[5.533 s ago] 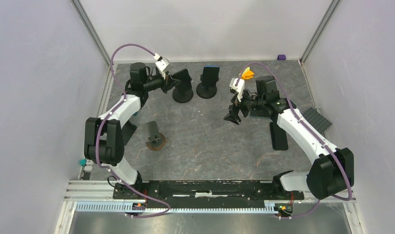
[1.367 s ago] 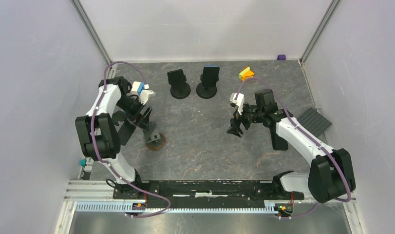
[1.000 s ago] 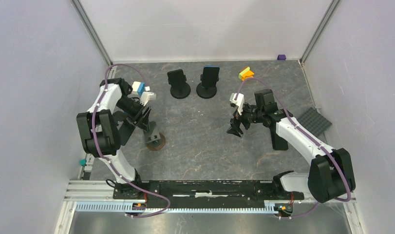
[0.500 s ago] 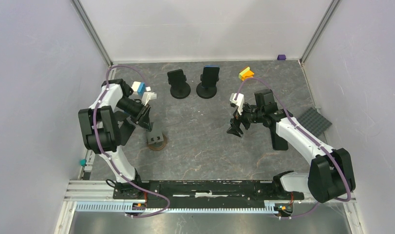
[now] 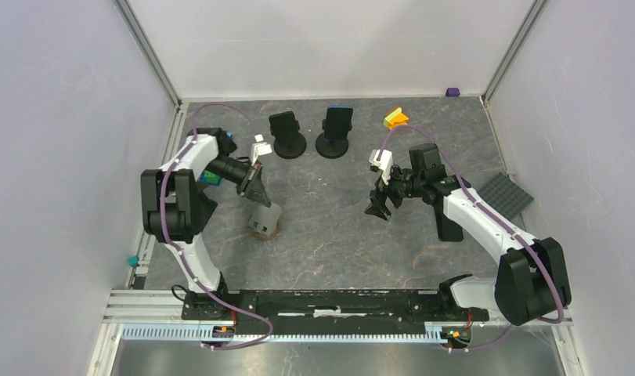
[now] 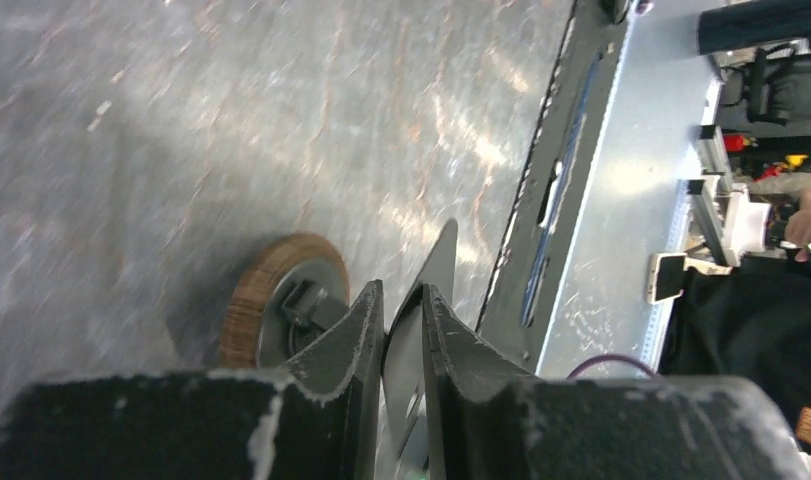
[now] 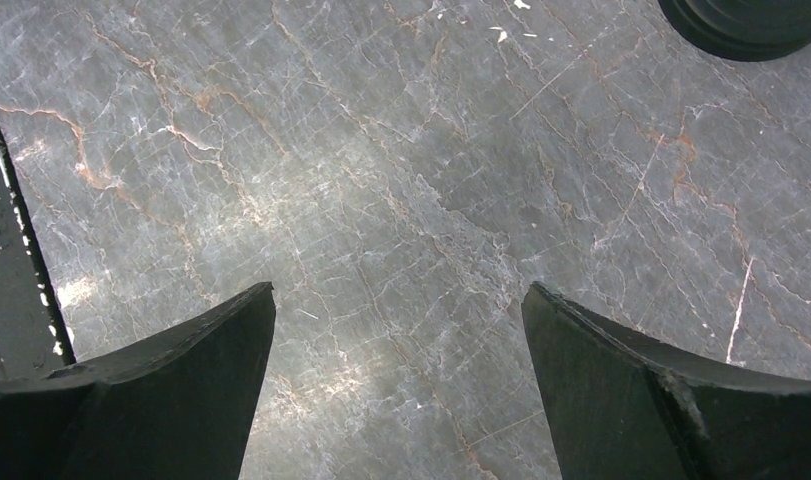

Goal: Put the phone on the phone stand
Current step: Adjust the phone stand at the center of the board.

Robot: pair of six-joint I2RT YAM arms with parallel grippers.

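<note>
Grey marbled table (image 5: 337, 243) carries: L black stand (image 5: 288, 135) & R black stand (image 5: 335, 133) rear ctr; wood-base stand (image 5: 263, 223) front L; black phone (image 5: 452, 229) flat, ridged pad (image 5: 508, 193) at R; orange block (image 5: 395, 119) rear.

tabletop (image 7: 381, 200): we see grey stone-look sheet, rust veins, smooth, faint sheen | phone stand (image 6: 291, 295): we read wood-grain rim on the round base, thin matt grey metal plate | left gripper fingers (image 6: 346, 335): matt black plastic, edges rough and scuffed pale

White-shelled left arm (image 5: 190, 158) and right arm (image 5: 486, 213) with black joints, a purple cable (image 5: 216, 106) looped along each, white camera block (image 5: 379, 160) at wrists, black wedge-shaped fingers (image 7: 161, 400).
</note>
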